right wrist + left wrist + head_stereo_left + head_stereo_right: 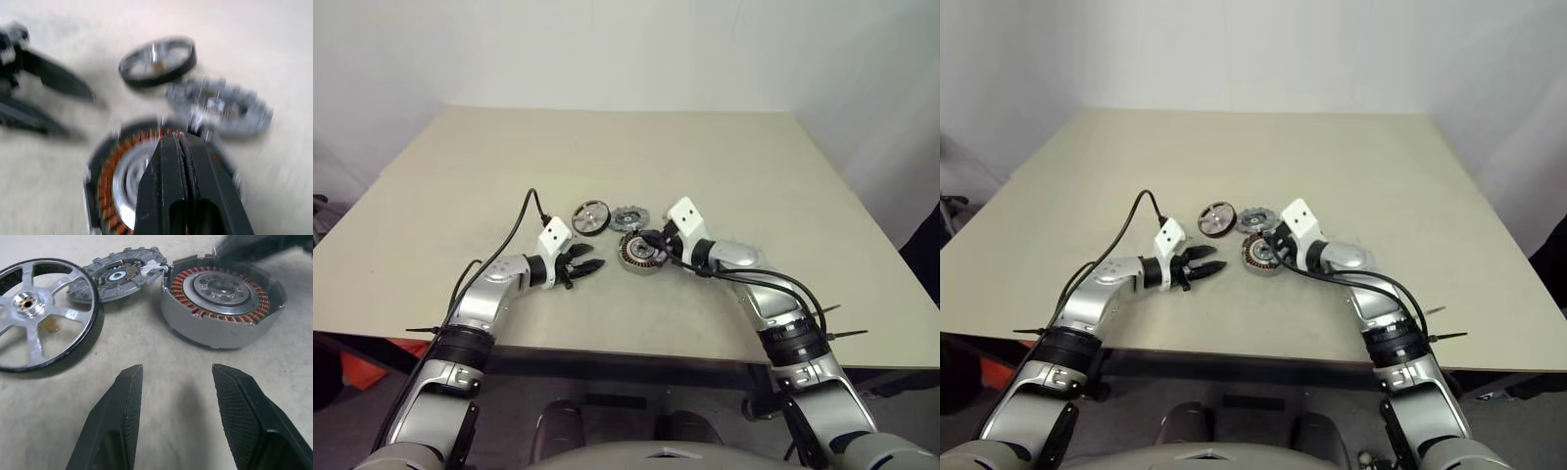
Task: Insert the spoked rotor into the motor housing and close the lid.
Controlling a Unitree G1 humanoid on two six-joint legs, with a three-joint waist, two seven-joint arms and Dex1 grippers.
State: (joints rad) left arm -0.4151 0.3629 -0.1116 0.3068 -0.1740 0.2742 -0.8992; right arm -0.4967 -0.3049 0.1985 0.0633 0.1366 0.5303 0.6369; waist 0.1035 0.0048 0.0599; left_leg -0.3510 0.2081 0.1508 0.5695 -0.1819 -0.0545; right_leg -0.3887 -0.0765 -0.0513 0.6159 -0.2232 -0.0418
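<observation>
The spoked rotor (pixel 591 216), silver with a dark rim, lies tilted on the table. Beside it on the right rests the grey notched lid (pixel 628 217). Just in front of the lid sits the motor housing (pixel 640 254), its copper windings (pixel 182 284) facing up. My right gripper (pixel 652 241) is shut with nothing between its fingers (pixel 168 161). Its tip hovers over the housing's rim on the lid's side; whether it touches I cannot tell. My left gripper (pixel 590 258) is open, low over the table left of the housing, pointing at it, with bare table between its fingers (pixel 122 396).
The beige table (pixel 460 196) stretches far behind and to both sides of the parts. Its front edge (pixel 607 345) runs close under my forearms. A black cable (pixel 521 217) arcs above the left wrist, and another (pixel 773 282) trails along the right forearm.
</observation>
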